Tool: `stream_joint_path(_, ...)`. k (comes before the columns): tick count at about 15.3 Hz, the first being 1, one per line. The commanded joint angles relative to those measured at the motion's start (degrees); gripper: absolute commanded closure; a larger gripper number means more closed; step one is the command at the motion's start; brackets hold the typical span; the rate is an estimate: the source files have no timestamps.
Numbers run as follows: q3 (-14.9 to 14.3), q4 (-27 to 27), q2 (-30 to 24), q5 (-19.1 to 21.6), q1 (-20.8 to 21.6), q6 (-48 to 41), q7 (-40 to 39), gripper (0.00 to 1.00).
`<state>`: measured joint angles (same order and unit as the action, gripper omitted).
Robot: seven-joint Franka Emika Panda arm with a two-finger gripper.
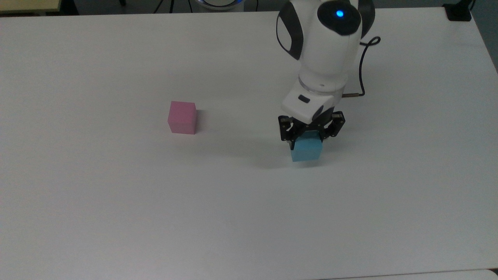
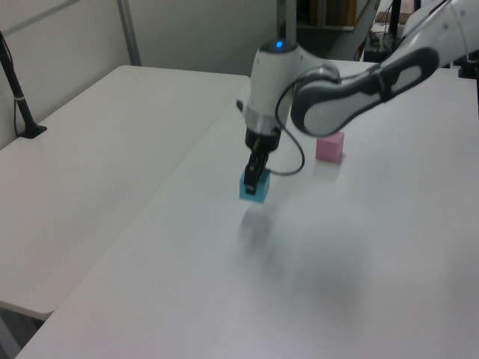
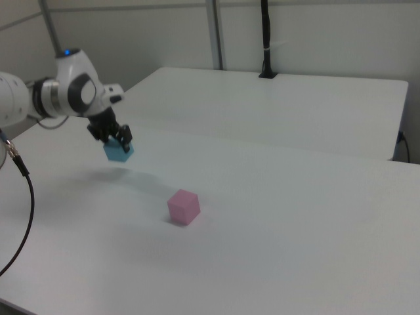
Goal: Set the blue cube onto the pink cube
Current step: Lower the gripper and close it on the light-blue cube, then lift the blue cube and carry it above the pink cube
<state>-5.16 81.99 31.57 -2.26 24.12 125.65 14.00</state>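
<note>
Above table [image 1: 116, 214], tool [image 1: 308, 140] clamps blue cube [image 1: 307, 149]; left view shows gap beneath.

No readable text in any view.
The blue cube [image 1: 307, 149] and pink cube [image 1: 182, 117] have plain faces; the white arm casing [image 1: 322, 46] seems unmarked too, though any small print there would be too fine to read.

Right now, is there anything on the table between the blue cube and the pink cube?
No. In the top view, only bare white table lies between the held blue cube and the pink cube; the right view agrees.
</note>
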Motion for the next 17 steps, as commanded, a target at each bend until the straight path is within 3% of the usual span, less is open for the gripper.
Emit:
stream_joint_path(1, 2.0, 6.6, -14.0, -0.2, -4.8, -9.3, 0.2, 0.88)
stream_joint_path(6, 1.9, 6.7, -18.5, -0.5, -13.5, -21.5, -5.9, 0.88)
stream_joint_path(10, 0.2, 7.3, -16.5, -1.0, -17.7, -21.1, -9.2, 0.88)
stream_joint_path(17, -2.0, 16.2, -15.4, -2.4, -19.3, -12.0, -12.2, 0.88)
